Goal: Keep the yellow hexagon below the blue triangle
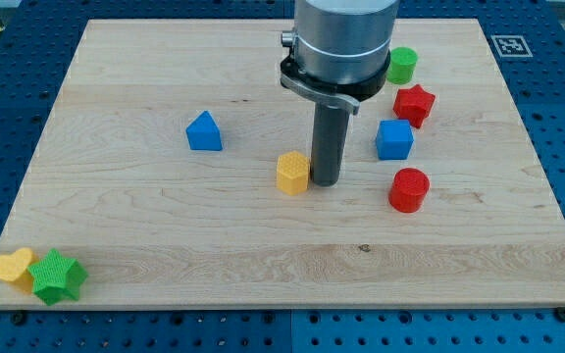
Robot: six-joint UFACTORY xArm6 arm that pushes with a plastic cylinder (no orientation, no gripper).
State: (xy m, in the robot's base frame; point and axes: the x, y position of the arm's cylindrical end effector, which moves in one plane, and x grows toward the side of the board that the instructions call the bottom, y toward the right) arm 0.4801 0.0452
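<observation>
The yellow hexagon (292, 173) sits near the middle of the wooden board (165, 255). The blue triangle (204, 131) lies to its upper left, about a hand's width away. My tip (326, 183) stands right beside the yellow hexagon on its right side, close to or touching it. The hexagon is lower in the view than the blue triangle.
A blue cube (394, 139), a red cylinder (408, 189), a red star (414, 104) and a green cylinder (401, 65) cluster at the right of the rod. A yellow heart (11, 266) and a green star (57, 277) sit at the bottom left corner.
</observation>
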